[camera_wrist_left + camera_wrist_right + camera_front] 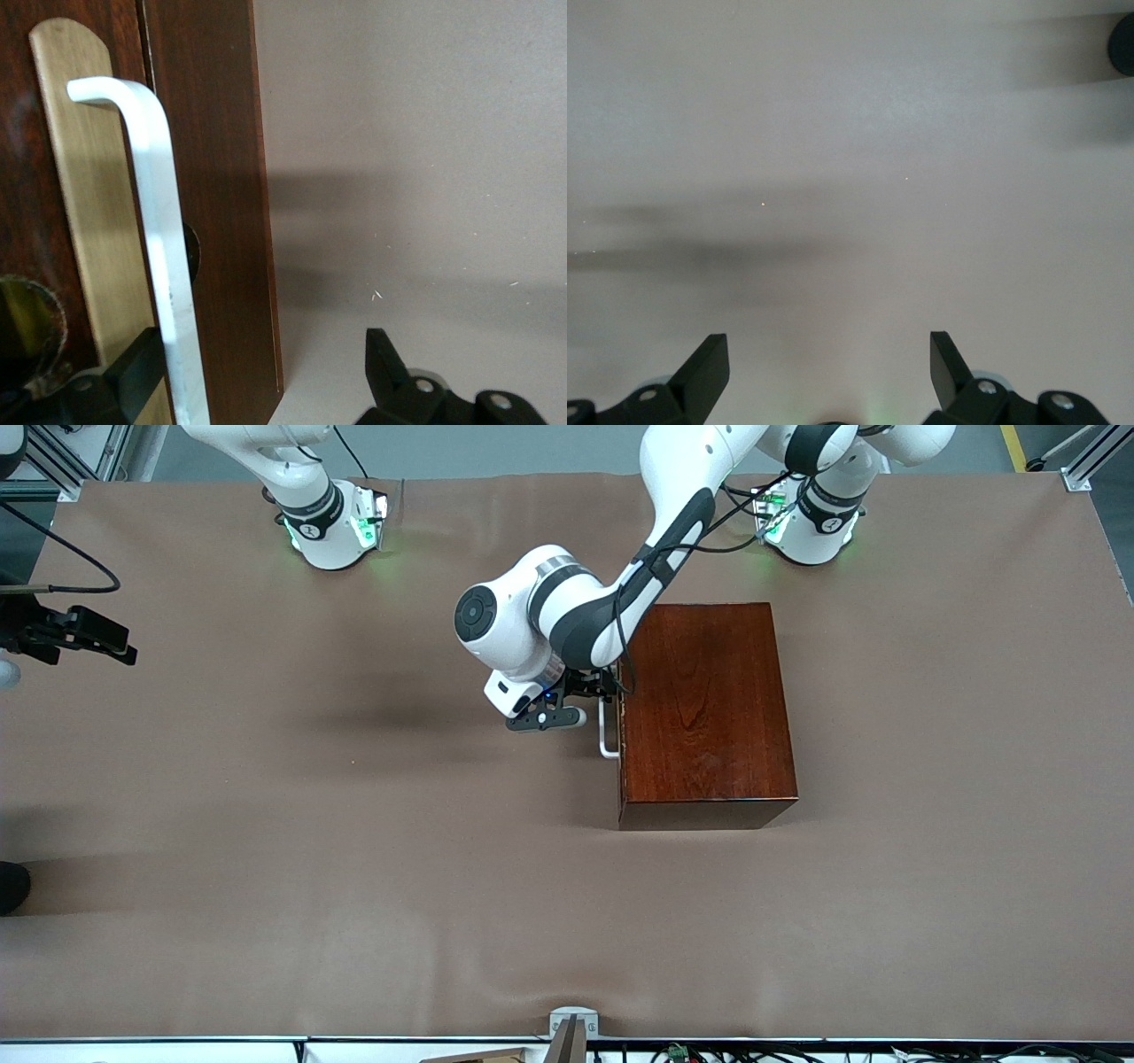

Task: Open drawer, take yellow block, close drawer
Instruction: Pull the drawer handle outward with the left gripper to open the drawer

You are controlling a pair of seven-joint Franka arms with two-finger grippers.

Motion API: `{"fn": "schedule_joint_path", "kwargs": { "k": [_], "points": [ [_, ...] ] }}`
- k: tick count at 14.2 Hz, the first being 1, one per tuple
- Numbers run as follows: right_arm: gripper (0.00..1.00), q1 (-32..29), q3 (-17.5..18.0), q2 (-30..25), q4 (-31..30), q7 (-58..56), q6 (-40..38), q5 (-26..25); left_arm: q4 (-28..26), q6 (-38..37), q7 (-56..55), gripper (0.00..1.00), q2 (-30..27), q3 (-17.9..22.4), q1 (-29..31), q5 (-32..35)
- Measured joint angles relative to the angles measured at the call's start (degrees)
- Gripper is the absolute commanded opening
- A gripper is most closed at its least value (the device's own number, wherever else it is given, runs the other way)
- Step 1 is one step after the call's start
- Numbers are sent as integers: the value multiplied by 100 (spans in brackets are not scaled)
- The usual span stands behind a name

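Left wrist view, left gripper (266, 372) jaws wide astride handle (159, 239)

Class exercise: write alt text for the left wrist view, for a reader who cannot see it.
The left gripper is open at the drawer's white bar handle, one black finger tucked beside the bar and the other out over the brown table cover. The handle sits on a pale strip on the dark reddish-brown wooden box.
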Motion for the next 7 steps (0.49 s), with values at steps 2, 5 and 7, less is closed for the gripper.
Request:
{"fn": "schedule_joint_path", "kwargs": {
  "k": [2, 5, 7],
  "points": [
    [100, 0, 0, 0, 0, 0, -1, 0, 0, 96, 0, 100, 0, 0, -4, 0],
    [100, 0, 0, 0, 0, 0, -4, 0, 0, 173, 0, 100, 1, -2, -7, 0],
    [100, 0, 4, 0, 0, 0, -4, 0, 0, 226, -9, 100, 1, -7, -10, 0]
  ]
}}
